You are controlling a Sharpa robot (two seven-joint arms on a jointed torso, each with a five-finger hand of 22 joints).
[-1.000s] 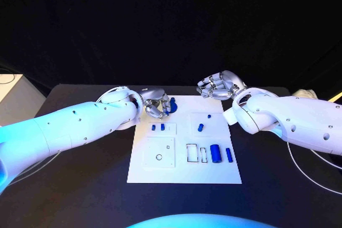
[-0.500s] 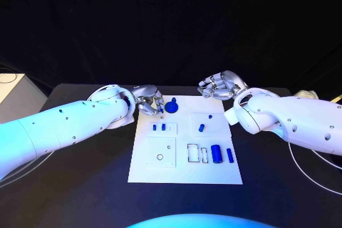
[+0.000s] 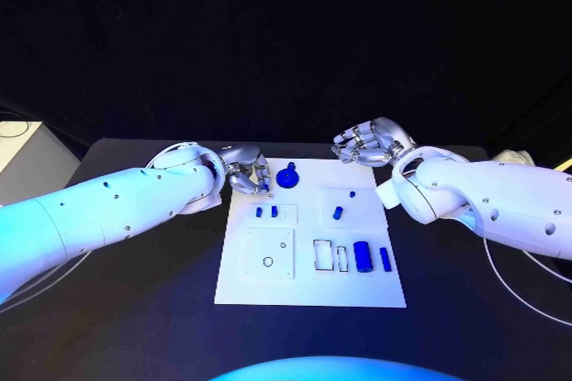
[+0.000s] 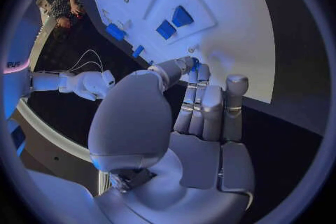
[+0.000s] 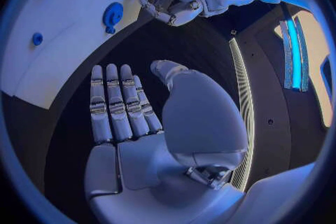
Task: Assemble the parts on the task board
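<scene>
Black table (image 3: pixel 143 315), white task board (image 3: pixel 307 286) — small blue parts (image 3: pixel 361 256)

the black surface (image 3: pixel 143 307) carries everything and fills the lower part of the head view. a white box-like object (image 3: pixel 24 162) stands at the left edge of the frame, and thin pale cables (image 3: pixel 518 286) lie at the lower right.

robot lab, black table (image 3: pixel 143 315) (dark backdrop)
</scene>
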